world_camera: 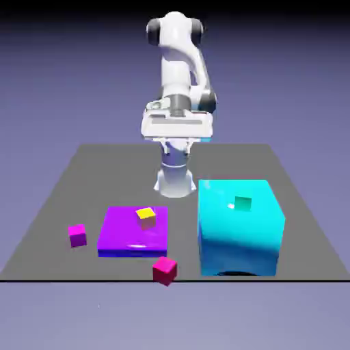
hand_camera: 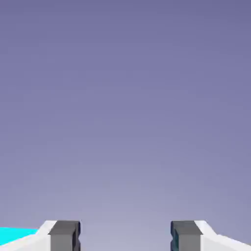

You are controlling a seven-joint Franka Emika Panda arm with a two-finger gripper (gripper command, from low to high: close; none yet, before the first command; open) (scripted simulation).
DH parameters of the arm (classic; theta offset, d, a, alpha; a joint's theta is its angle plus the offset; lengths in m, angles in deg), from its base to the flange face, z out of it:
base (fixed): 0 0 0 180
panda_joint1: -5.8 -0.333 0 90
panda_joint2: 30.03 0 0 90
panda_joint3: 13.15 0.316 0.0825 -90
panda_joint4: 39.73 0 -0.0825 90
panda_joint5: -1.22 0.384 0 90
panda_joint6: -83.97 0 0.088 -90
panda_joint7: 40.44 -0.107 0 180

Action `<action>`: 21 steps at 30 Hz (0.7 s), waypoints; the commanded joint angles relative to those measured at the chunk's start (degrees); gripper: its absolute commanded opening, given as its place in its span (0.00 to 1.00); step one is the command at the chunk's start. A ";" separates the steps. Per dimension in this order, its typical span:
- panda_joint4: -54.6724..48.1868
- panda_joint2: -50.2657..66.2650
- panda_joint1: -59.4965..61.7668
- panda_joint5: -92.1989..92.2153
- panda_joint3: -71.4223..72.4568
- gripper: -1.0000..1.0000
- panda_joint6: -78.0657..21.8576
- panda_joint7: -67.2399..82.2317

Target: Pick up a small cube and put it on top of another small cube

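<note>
In the exterior view, the gripper hangs high near the robot's base. The crimson cube sits at the table's near edge, toward the camera from the purple slab, so the coming reach probably runs outward and down. The magenta cube, the likely target, lies beside the slab toward the exterior view's left.

In the hand view, the fingertips stand wide apart with nothing between them; neither cube shows there.
</note>
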 commanded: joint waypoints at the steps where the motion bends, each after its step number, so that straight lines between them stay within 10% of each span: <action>1: -0.70 1.75 1.63 0.61 1.32 0.50 -0.28 -2.50; 21: -14.58 36.61 34.09 12.75 27.63 0.50 -5.80 -52.33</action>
